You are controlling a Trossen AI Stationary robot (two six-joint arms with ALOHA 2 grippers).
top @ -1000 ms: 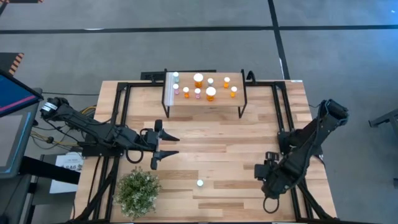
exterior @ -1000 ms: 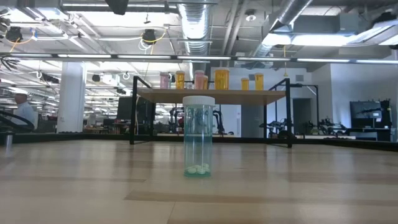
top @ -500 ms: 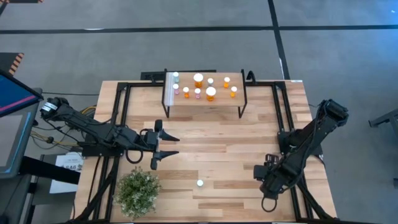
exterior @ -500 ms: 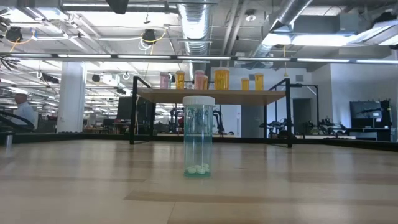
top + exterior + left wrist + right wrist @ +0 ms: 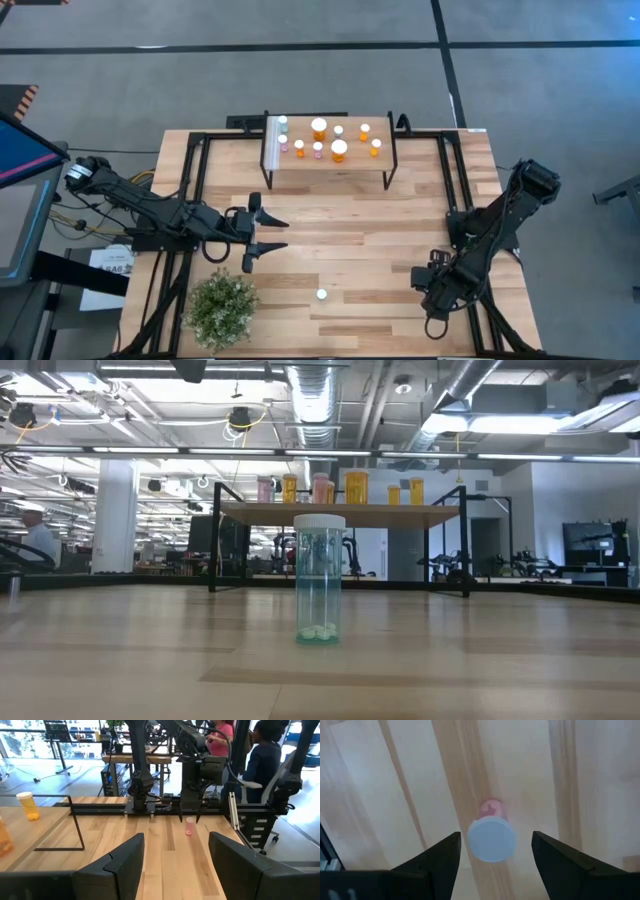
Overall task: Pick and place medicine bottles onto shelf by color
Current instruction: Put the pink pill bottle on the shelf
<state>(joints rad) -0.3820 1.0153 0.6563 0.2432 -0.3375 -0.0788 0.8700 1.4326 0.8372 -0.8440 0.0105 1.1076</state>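
Right gripper hangs over a pink bottle near the table's right edge, fingers spread apart on either side, not touching it. Left gripper waits spread open at the table's left. Another bottle stands alone near the front. Others stand on the shelf at the far side.

Pink bottle between parted fingers

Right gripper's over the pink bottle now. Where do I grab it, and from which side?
Take the pink bottle from straight above, fingers closing across the cap or the body just under it. It stands upright on the table, white cap up, centred between the open right gripper fingers, nothing crowding it.
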